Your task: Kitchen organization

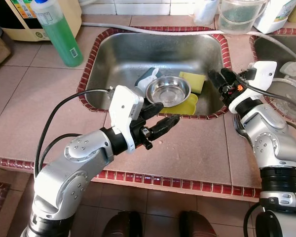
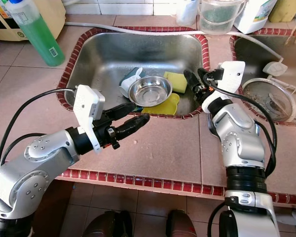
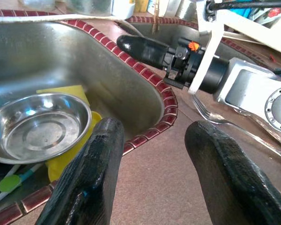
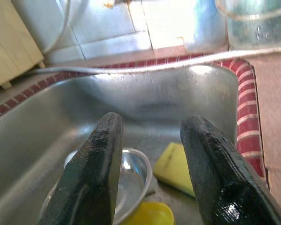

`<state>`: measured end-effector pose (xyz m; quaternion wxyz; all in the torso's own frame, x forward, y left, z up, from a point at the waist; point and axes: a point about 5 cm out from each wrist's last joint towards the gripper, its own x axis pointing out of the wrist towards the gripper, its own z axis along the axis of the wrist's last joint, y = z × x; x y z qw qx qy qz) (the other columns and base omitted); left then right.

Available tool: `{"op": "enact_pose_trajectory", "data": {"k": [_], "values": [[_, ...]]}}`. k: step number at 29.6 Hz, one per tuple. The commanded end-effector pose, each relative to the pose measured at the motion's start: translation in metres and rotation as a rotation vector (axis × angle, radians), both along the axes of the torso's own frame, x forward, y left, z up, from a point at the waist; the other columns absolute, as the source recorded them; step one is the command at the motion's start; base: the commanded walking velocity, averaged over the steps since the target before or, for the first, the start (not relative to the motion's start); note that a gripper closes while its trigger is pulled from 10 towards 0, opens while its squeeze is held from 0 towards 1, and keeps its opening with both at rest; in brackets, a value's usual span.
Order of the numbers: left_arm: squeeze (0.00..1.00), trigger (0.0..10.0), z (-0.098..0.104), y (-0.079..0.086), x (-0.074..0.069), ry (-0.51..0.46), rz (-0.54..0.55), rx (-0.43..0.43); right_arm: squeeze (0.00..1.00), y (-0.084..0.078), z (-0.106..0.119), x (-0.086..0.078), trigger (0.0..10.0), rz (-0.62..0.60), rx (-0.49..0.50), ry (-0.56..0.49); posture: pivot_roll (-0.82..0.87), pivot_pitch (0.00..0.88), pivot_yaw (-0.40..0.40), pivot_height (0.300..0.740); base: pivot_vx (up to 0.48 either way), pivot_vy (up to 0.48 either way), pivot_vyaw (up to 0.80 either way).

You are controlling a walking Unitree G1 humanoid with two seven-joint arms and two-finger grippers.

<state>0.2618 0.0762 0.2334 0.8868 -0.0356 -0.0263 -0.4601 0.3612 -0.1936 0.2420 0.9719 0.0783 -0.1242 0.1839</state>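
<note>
Steel sink (image 1: 123, 54) holds a round shiny bowl (image 1: 167, 91) and yellow sponge (image 1: 193, 81); left gripper (image 1: 160, 118) and right gripper (image 1: 218, 78) both spread, empty.

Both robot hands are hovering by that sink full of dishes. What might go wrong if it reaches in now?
The steel bowl sits stacked on a yellow dish and other items, so a grab may tip or slide the pile. The right hand and left hand, both open, are well apart, at the sink's right rim and front edge, but might collide if both reach in. A fork lies on the counter by the right arm and may get knocked.
</note>
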Motion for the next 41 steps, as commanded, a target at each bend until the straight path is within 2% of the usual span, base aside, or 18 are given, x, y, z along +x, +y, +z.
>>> {"op": "enact_pose_trajectory", "data": {"k": [1,7,11,17,25,26,28,41], "values": [[0.0,10.0,0.001,0.001,0.002,-0.015,0.01,0.002,0.0,-0.002,0.016,0.0,10.0,0.001,0.042,-0.084,-0.1,0.259,0.06,0.703,0.0,0.0,0.0],[0.0,10.0,0.001,0.001,0.006,-0.026,0.02,-0.007,0.0,-0.005,0.038,-0.001,10.0,-0.016,0.115,-0.195,-0.11,0.231,0.051,0.703,0.0,0.0,0.0],[0.0,10.0,0.0,0.002,0.009,-0.033,0.038,-0.009,0.0,-0.002,0.041,-0.001,10.0,-0.009,0.082,-0.211,-0.1,0.219,0.043,0.703,0.0,0.0,0.0],[0.0,10.0,0.002,0.013,0.022,-0.052,0.144,-0.033,0.0,0.006,0.047,-0.01,10.0,-0.01,0.042,-0.262,-0.1,0.187,0.03,0.703,0.0,0.0,0.0],[0.0,10.0,0.006,0.027,0.04,-0.078,0.289,-0.061,0.0,0.015,0.041,-0.022,10.0,-0.032,0.033,-0.258,-0.1,0.131,0.006,0.703,0.0,0.0,0.0],[0.0,10.0,0.005,0.032,0.044,-0.079,0.334,-0.072,0.0,0.016,0.039,-0.023,10.0,-0.036,0.034,-0.247,-0.1,0.124,0.002,0.703,0.0,0.0,0.0],[0.0,10.0,0.005,0.033,0.045,-0.078,0.343,-0.074,0.0,0.016,0.038,-0.023,10.0,-0.036,0.035,-0.243,-0.1,0.124,0.002,0.703,0.0,0.0,0.0],[0.0,10.0,-0.008,0.061,0.067,-0.116,0.615,-0.06,0.0,0.021,0.011,-0.03,10.0,-0.147,-0.025,-0.16,-0.06,0.068,-0.024,0.703,0.0,0.0,0.0]]}}
